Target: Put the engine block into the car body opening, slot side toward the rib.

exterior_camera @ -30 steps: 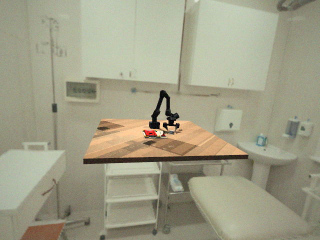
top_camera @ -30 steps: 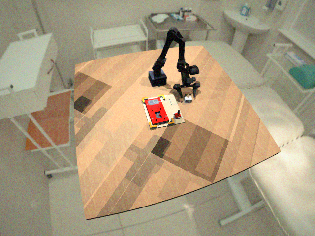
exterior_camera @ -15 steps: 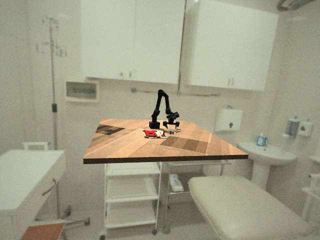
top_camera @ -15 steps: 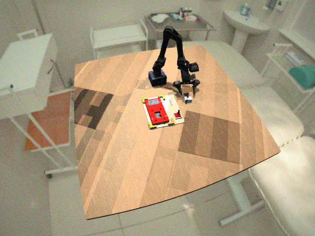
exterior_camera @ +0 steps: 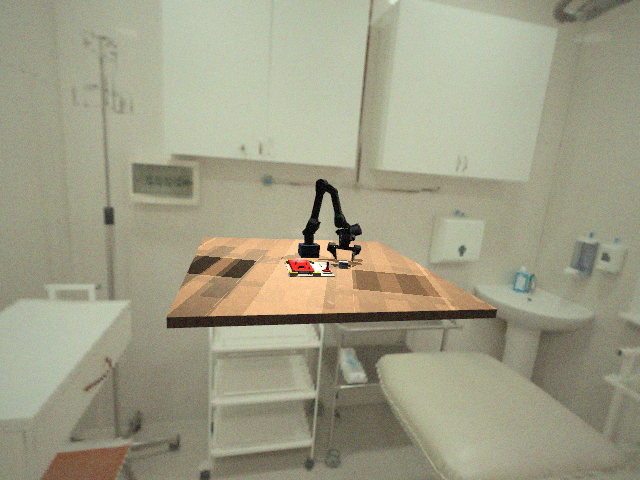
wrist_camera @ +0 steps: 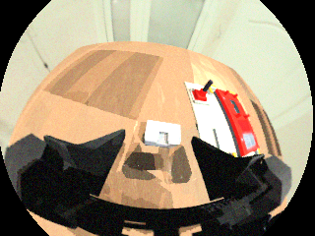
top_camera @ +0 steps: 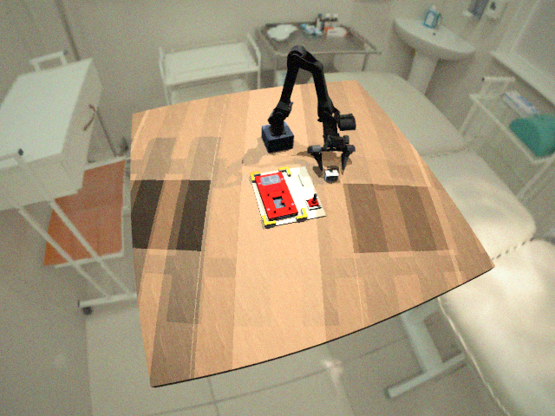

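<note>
The engine block [top_camera: 331, 175] [exterior_camera: 343, 265] [wrist_camera: 162, 134], a small white and grey block, sits on the wooden table right of the white board. A small notch shows in its near side in the wrist view. My gripper [top_camera: 332, 170] [exterior_camera: 344, 259] [wrist_camera: 159, 136] is wide open, its fingertips apart on either side of the block, with nothing held. The red car body [top_camera: 264, 190] [exterior_camera: 298, 266] [wrist_camera: 235, 121] lies flat on the board. Its opening [top_camera: 278, 202] shows grey inside, with no block in it. The rib is too small to make out.
The white board [top_camera: 297, 186] [wrist_camera: 208, 121] has yellow corner holders [top_camera: 269, 222] around the car body. A red piece with an upright black lever [top_camera: 313, 203] [exterior_camera: 327, 270] [wrist_camera: 200, 94] stands on the board's right part, between the block's side and the table's front.
</note>
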Controlling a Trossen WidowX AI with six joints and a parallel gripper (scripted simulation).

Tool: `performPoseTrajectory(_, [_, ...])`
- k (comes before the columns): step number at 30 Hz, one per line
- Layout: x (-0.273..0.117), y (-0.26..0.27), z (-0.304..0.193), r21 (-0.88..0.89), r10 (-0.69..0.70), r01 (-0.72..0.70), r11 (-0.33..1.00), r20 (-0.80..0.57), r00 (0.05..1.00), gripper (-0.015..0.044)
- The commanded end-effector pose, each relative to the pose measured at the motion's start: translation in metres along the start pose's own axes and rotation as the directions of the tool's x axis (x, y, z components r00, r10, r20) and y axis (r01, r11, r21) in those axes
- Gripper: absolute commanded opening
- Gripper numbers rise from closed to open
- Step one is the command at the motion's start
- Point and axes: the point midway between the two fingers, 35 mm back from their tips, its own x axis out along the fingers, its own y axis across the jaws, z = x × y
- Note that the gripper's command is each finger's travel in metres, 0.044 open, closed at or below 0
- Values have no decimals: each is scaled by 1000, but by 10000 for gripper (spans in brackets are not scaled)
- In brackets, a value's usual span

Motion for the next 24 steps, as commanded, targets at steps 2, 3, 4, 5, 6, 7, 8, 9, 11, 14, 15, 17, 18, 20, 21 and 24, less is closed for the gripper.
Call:
performPoseTrajectory(2, [9,3,4,-37,-24,18,999,-171,985,440])
performPoseTrajectory(3, [10,3,5,-41,-27,19,999,-202,979,440])
performPoseTrajectory(4, [11,3,6,-44,-30,20,999,-234,972,440])
performPoseTrajectory(5, [11,3,7,-47,-32,20,999,-266,963,440])
performPoseTrajectory(6, [12,3,8,-49,-34,20,999,-298,954,440])
performPoseTrajectory(7, [12,3,9,-50,-34,19,999,-329,944,440])
performPoseTrajectory(8, [12,3,11,-50,-35,18,999,-360,932,440])
performPoseTrajectory(9, [12,2,12,-49,-34,16,999,-391,920,440])
performPoseTrajectory(11, [11,1,16,-45,-30,11,999,-451,892,440])
performPoseTrajectory(14, [8,-1,22,-32,-16,-1,999,-537,843,440])
performPoseTrajectory(15, [6,-2,24,-25,-10,-5,1000,-564,826,440])
performPoseTrajectory(17, [3,-3,29,-9,5,-13,1000,-617,787,440])
performPoseTrajectory(18, [1,-4,32,0,12,-15,1000,-642,767,440])
performPoseTrajectory(20, [-4,-7,37,22,30,-20,1000,-689,724,440])
performPoseTrajectory(21, [-7,-8,40,34,40,-22,999,-711,702,440])
performPoseTrajectory(24, [-11,-10,45,54,57,-25,998,-743,667,440])
